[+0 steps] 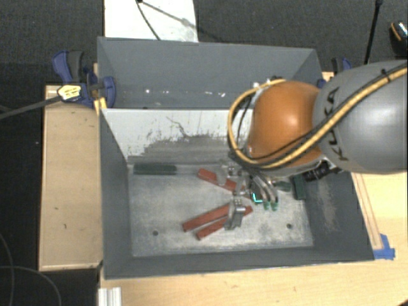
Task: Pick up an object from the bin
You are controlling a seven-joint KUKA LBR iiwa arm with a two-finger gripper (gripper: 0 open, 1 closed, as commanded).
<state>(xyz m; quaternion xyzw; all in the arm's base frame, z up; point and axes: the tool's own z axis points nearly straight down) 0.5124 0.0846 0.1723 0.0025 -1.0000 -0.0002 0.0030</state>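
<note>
Two red-brown sticks point(205, 222) lie side by side on the floor of the bin point(116, 196), their near ends right at the gripper point(237, 214). Whether it is apart or clamped on them cannot be told. Just behind the gripper lies another red-brown piece point(212, 176). Farther off on the same side as the sticks lies a dark green bar point(154, 169).

A grey metal bin point(115, 190) shows pale, whitish scratches streaked across its back wall and a fine light speckling over its floor. On that floor lie two rust-red sticks point(205, 222), another rust-red piece point(209, 176) and a dark green bar point(154, 168). The robot's wrist wears a glossy orange cover point(284, 123) looped with yellow and black cables point(232, 136), the arm point(373, 132) is silver-grey, and the steel-grey gripper point(237, 214) carries a small teal-green spot.
</note>
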